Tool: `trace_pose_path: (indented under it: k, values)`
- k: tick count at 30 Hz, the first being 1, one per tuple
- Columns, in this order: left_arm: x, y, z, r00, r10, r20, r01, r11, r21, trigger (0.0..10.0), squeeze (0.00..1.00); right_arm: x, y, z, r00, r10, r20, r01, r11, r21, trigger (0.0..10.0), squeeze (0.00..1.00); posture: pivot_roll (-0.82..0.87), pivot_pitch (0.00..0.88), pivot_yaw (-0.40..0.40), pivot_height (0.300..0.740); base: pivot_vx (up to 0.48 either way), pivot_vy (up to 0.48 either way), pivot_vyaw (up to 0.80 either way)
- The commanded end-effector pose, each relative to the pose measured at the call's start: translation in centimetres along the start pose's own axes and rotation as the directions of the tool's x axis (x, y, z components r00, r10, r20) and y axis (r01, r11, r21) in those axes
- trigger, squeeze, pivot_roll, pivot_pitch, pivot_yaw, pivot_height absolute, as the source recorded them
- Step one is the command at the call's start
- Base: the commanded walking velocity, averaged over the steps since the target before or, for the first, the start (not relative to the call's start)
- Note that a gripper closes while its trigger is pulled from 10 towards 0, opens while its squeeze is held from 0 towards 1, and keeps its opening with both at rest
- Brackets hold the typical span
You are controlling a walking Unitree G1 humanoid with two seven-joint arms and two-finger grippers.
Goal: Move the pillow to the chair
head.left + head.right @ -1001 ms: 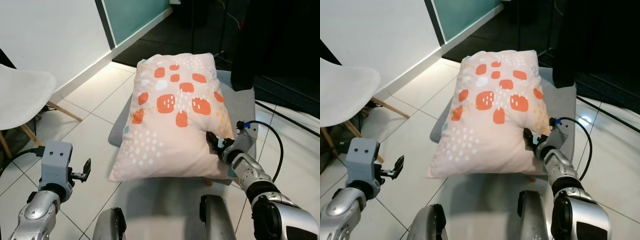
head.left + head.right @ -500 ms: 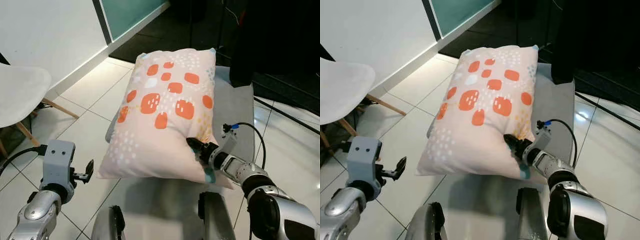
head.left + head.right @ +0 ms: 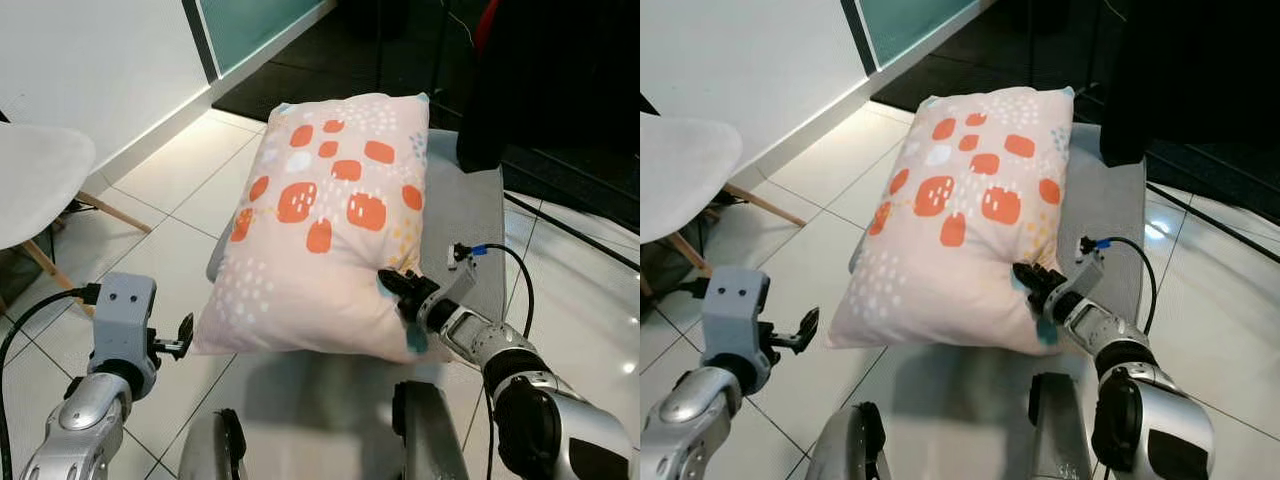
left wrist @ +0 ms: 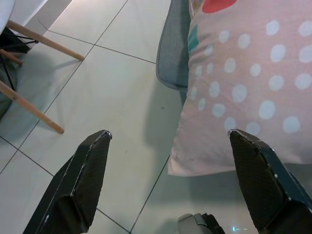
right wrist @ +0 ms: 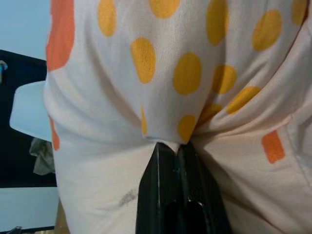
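While left gripper (image 4: 168,165) gapes, right gripper (image 5: 175,156) pinches pillow (image 3: 330,220).

Pale tiled floor (image 3: 170,190), white wall (image 3: 90,60), grey seat (image 3: 470,220) in the middle.

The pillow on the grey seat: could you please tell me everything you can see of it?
The pillow is a plump, soft-looking cloth rectangle, pale pink with orange blotches and white and yellow dots. It lies flat on a grey padded seat, its near left corner overhanging the tiled floor. The right gripper is shut on a bunched fold near its near right corner. The left gripper is open beside the overhanging corner, not touching it.
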State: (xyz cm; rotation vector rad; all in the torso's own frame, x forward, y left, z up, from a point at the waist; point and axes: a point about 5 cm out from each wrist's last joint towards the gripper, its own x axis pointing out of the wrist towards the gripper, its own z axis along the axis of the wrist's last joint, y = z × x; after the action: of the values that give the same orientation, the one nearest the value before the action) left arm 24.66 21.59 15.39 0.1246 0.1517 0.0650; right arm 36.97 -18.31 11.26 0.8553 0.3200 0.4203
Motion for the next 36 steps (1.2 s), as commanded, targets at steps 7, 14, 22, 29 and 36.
trace_pose_path:
  k: [7,14,22,29,36]
  values:
    - [0.6,-0.8,-0.3,1.000,-0.006,-0.007,0.006,1.000,-0.031,10.0,0.00,0.3,1.5,1.0,0.985,0.161,0.056,-0.160,0.987,-0.023,0.0,0.00,-0.02,0.234,0.079,0.485,0.000,0.000,0.00]
    - [1.7,-1.6,0.0,1.000,-0.019,0.018,0.020,0.998,-0.055,10.0,0.00,0.6,3.4,4.0,0.963,0.229,0.140,-0.221,0.973,-0.072,0.0,0.00,-0.07,0.188,0.066,0.485,0.000,0.000,0.00]
    - [3.6,-3.0,1.2,0.996,-0.039,0.076,0.045,0.995,-0.088,10.0,0.00,1.2,7.3,6.2,0.927,0.329,0.182,-0.272,0.921,-0.280,0.0,0.00,-0.12,0.114,0.045,0.485,0.000,0.000,0.00]
    - [5.1,-3.8,2.0,0.992,-0.047,0.117,0.059,0.993,-0.106,10.0,0.00,0.6,10.2,5.7,0.874,0.456,0.169,-0.382,0.859,-0.342,0.0,0.00,-0.15,0.074,0.045,0.504,0.000,0.000,0.00]
    - [6.2,-4.5,2.8,0.987,-0.053,0.153,0.072,0.990,-0.123,10.0,0.00,0.3,12.7,8.0,0.831,0.508,0.226,-0.401,0.829,-0.389,0.0,0.00,-0.18,0.023,0.041,0.533,0.000,0.000,0.00]
